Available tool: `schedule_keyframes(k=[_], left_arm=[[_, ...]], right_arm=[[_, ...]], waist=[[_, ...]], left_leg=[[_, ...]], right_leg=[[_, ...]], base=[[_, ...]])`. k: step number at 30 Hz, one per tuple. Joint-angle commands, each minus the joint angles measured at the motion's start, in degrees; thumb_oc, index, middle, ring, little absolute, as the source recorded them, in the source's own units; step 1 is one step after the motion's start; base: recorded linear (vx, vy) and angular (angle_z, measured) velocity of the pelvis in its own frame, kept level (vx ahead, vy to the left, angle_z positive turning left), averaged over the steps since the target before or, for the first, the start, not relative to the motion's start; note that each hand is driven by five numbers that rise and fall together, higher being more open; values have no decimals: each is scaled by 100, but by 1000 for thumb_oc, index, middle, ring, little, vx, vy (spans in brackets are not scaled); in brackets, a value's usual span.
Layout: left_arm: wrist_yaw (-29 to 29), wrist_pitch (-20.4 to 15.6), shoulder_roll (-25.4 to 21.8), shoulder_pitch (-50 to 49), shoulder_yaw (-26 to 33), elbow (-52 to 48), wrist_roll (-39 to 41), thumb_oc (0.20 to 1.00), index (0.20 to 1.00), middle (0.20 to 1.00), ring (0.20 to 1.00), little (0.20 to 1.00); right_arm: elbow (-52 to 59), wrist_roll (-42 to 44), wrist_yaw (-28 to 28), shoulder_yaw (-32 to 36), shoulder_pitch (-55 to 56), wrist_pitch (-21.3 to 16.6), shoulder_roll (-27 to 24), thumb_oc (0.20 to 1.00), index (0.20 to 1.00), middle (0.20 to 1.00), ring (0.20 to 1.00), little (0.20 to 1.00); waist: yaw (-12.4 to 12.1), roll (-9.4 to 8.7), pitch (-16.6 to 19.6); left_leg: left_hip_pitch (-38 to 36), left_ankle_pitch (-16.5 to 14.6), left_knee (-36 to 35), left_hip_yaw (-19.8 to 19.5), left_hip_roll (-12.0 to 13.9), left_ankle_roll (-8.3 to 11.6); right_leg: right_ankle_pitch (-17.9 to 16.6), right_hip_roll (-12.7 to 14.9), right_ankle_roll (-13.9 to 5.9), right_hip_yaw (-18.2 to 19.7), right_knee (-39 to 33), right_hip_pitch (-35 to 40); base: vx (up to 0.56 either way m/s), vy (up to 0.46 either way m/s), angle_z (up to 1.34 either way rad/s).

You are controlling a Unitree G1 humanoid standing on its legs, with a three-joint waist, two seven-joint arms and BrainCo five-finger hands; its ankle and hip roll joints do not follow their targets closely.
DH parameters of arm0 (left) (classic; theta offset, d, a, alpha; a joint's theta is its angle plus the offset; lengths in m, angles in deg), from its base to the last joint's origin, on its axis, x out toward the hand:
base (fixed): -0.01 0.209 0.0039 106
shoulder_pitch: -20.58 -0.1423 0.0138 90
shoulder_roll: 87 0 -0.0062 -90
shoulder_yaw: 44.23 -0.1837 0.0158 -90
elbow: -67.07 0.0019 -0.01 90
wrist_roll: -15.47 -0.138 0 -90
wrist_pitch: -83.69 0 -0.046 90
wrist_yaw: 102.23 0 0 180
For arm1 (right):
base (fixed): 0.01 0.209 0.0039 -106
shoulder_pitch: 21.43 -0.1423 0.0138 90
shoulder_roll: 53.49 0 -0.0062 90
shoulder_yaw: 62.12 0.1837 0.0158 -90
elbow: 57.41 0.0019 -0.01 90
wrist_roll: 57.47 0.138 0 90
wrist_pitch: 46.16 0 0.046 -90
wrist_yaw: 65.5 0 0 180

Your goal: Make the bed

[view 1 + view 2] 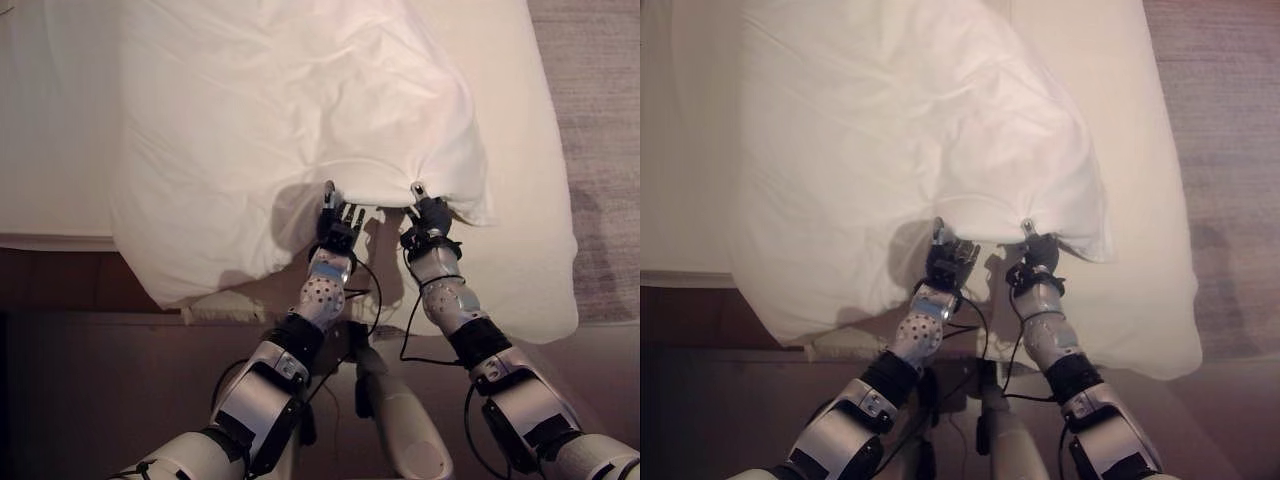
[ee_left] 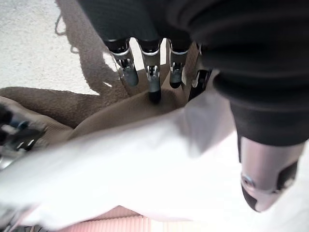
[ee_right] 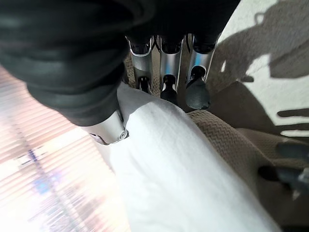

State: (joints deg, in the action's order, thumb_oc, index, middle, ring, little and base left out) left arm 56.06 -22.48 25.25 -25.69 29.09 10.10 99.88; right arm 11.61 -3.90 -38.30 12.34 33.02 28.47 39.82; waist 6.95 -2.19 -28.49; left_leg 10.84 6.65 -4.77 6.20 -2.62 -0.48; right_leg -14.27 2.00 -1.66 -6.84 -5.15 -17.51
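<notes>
While the white duvet [image 1: 300, 130] lies crumpled on the bed [image 1: 520, 270], both hands are at its near edge. The left hand [image 1: 338, 228] has straight, relaxed fingers under the cloth edge. The right hand [image 1: 428, 215] pinches the cloth between thumb and fingers.

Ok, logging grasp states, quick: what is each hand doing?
Left hand: open, fingers straight beside the white duvet edge.
Right hand: pinching the duvet edge.

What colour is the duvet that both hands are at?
White, plain with no pattern; the duvet shows best in the left eye view.
</notes>
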Motion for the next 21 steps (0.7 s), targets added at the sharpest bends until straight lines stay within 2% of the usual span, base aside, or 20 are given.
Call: schedule_keyframes(k=[1,8,17,18,19,20,21], left_arm=[[-125,-520,118,578,450,503,-435,1000,1000,1000,1000,1000],[-274,-300,164,510,377,490,-783,1000,1000,1000,1000,1000],[-136,-152,65,301,436,402,-884,1000,1000,1000,1000,1000],[-5,-101,3,202,449,387,-904,429,429,429,429,429],[-1,-101,-1,201,448,386,-903,253,253,253,253,253],[162,-52,-97,106,452,304,-951,200,200,200,200,200],[163,-52,-100,104,450,301,-951,200,200,200,200,200]], right_arm=[[843,-290,141,636,397,-812,48,200,200,200,200,200],[1954,-582,13,854,1213,-930,-18,200,200,200,200,200],[2094,-503,-125,1085,1874,-894,4,200,200,200,200,200],[1943,-407,-189,1064,1944,-873,26,200,200,200,200,200],[1938,-401,-196,1064,1941,-876,28,200,200,200,200,200],[1752,-348,-296,986,1976,-814,26,200,200,200,200,200],[1749,-344,-301,986,1973,-816,27,200,200,200,200,200]], waist=[[-120,-281,532],[47,-206,583],[158,-196,643],[165,-196,669],[168,-203,674],[158,-207,706],[160,-213,710]], left_leg=[[160,-154,-23,81,171,446],[85,-201,-23,70,194,415],[75,-185,-23,87,220,429],[41,-218,-23,83,231,443],[65,-186,-23,85,227,441],[34,-218,-23,83,242,447],[55,-188,-23,85,238,444]], right_leg=[[675,50,-529,-216,714,-69],[780,-2,-509,-154,828,-85],[838,-32,-467,-126,956,-153],[875,-47,-462,-112,946,-114],[841,-43,-456,-113,933,-132],[863,-66,-452,-101,913,-104],[831,-62,-447,-101,902,-120]], base=[[0,0,0],[5,-1,0],[0,-4,0],[0,0,0],[16,-44,1],[0,0,0],[9,-46,0]])
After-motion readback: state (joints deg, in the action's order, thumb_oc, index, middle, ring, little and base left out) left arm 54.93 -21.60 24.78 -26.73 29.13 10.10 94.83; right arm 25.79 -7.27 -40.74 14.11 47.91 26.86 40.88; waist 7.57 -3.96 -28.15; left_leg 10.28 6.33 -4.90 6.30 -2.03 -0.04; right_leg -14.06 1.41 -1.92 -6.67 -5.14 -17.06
